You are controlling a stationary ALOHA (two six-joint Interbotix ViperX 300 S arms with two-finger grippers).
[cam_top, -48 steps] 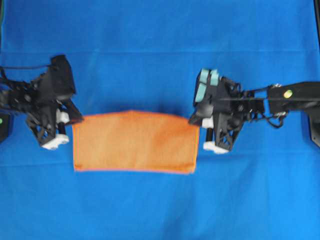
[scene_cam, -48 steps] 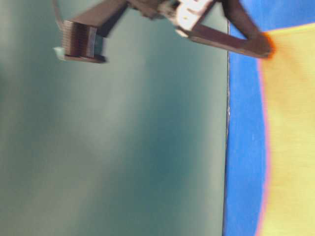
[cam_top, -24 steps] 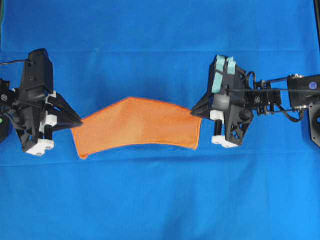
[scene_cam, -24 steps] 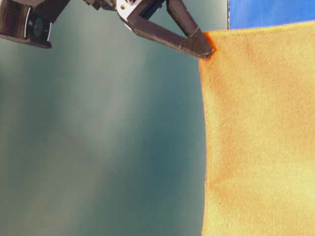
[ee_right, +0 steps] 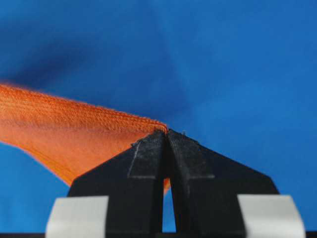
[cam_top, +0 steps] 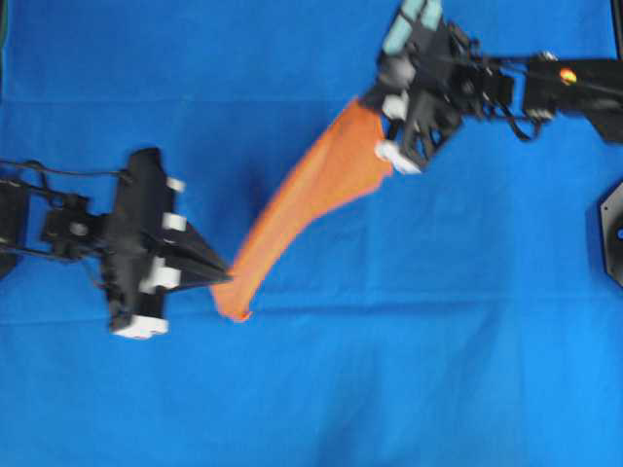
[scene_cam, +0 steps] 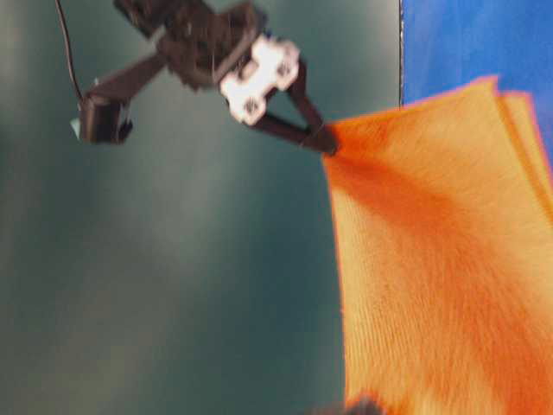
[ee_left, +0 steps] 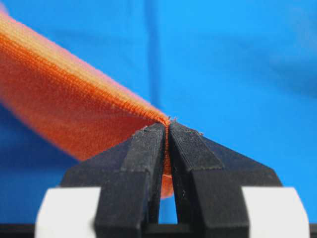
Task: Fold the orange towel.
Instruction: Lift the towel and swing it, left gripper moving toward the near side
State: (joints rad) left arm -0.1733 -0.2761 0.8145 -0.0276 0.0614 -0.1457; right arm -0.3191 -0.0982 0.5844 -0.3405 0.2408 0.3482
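Orange microfibre, the orange towel [cam_top: 310, 199] hangs doubled in the air between my two tools, clear of the blue cloth [cam_top: 311, 399] that covers the tabletop. In the overhead view it runs as a slanted band from upper right to lower left, narrowing toward the lower end. My left tool [cam_top: 226, 279] is clenched on the lower-left corner; the left wrist view shows both black fingers [ee_left: 143, 158] pressed together with the hem pinched at their tips. My right tool [cam_top: 374, 100] is clenched on the upper-right corner; the right wrist view shows the same tight pinch at the tips. The table-level view shows one tool gripping a top corner, the towel draping down from it in two layers, edges slightly offset at the right. That view is blurred, and I cannot tell from it which tool this is.
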